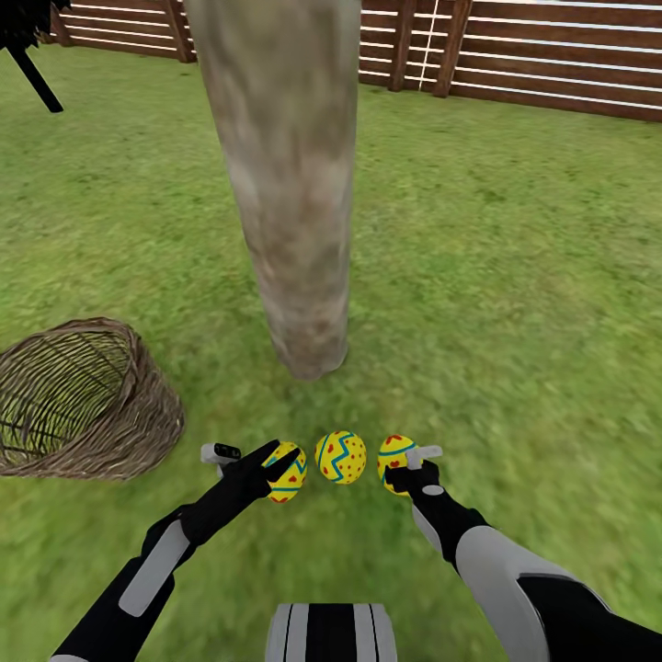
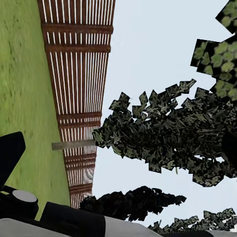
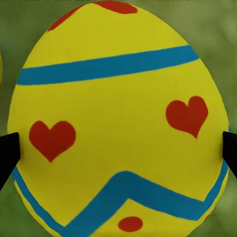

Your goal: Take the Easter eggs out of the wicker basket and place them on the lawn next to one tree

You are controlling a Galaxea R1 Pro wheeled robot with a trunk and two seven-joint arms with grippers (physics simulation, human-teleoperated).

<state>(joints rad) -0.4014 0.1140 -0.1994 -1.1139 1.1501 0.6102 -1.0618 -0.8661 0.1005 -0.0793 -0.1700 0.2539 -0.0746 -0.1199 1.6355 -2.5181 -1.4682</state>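
Eggs in a row on the lawn (image 1: 515, 303) just before the tree (image 1: 294, 230): right claw (image 1: 405, 467) clamped on the right egg (image 1: 393, 460), left claw (image 1: 267, 471) open beside the left egg (image 1: 289, 471), middle egg (image 1: 341, 457) free between; wicker basket (image 1: 87, 400) upright, apparently empty.

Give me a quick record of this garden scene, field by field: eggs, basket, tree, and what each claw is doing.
eggs: three in a row on the lawn before the tree trunk
left egg: at the left claw, not gripped
middle egg: free on the grass
right egg: between the right claw fingers
wicker basket: standing upright, left of the trunk, no eggs visible inside
background: wooden fence
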